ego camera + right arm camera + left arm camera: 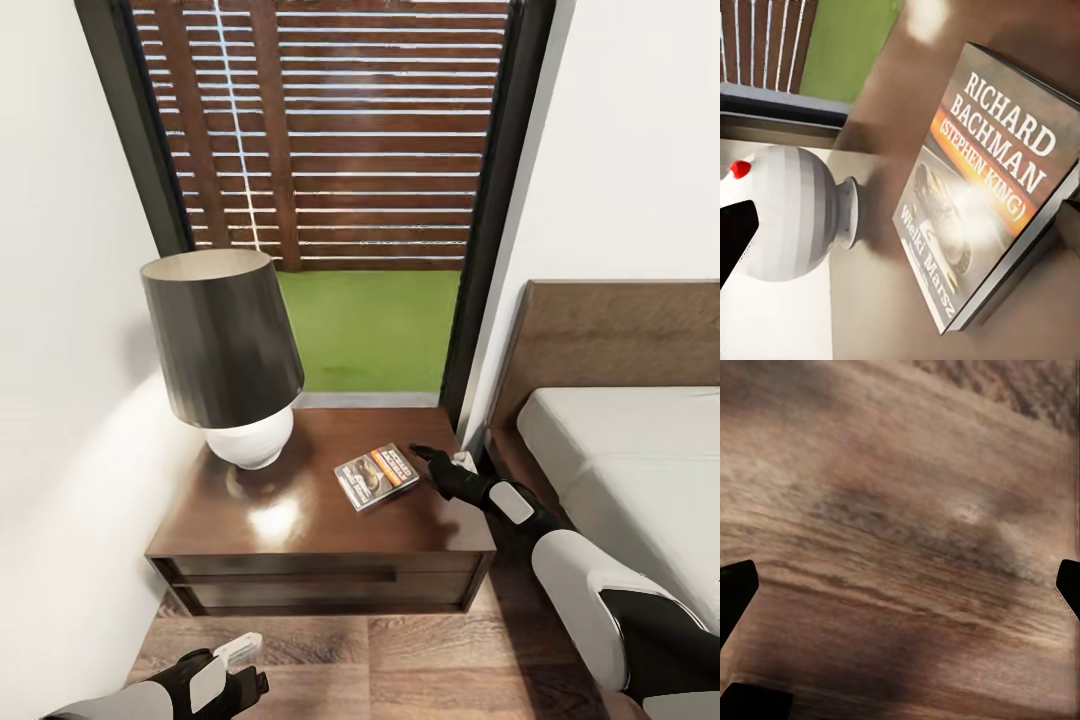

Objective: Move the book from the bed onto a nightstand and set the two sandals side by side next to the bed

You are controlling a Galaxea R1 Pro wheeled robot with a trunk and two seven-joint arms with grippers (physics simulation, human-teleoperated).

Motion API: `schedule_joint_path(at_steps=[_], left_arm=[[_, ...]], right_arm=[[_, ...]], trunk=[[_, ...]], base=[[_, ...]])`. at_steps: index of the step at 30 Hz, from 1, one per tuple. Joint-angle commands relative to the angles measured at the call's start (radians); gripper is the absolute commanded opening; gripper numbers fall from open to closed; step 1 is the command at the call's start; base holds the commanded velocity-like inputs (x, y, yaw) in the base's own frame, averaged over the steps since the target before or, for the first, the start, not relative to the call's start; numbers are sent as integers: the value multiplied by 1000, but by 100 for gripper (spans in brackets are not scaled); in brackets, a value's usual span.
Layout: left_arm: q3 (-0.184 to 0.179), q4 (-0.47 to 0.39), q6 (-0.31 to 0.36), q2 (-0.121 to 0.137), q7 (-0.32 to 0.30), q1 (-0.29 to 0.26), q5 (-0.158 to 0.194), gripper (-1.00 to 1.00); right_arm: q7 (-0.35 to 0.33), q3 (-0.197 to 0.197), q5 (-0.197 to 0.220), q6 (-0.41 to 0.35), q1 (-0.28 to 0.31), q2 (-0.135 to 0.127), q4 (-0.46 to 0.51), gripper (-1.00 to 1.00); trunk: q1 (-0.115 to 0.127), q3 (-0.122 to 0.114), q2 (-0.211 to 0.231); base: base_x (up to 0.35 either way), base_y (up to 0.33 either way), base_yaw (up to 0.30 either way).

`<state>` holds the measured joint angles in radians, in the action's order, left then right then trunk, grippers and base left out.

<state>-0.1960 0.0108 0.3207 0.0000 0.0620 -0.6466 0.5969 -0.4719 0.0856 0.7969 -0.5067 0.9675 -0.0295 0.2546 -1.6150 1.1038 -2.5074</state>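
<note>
The book point(376, 477) is lying flat at centre frame on the nightstand surface point(300, 520), right of the lamp point(225, 350). The right claw point(428, 457) is hovering just beside its right edge, apparently released. Sweeping back carelessly risks nudging the book off. The left claw point(240, 655), lower left, is hanging open over the floor point(420, 650)

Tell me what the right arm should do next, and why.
Probably draw the right tool back from the nightstand: the book already lies flat on its top beside the lamp, apart from the tool, so the sandals come next.
</note>
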Motion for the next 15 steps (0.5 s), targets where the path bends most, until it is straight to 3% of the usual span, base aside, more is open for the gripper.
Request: schedule_joint_path(at_steps=[1,15], left_arm=[[-8,1,3,0,2,-1,11,100],[-8,1,3,0,2,-1,11,100]], right_arm=[[-1,8,-1,-7,0,0,0,100],[1,7,-2,-6,0,0,0,100]], trunk=[[1,-3,0],[7,-57,3]], base=[[0,0,0],[0,0,0]])
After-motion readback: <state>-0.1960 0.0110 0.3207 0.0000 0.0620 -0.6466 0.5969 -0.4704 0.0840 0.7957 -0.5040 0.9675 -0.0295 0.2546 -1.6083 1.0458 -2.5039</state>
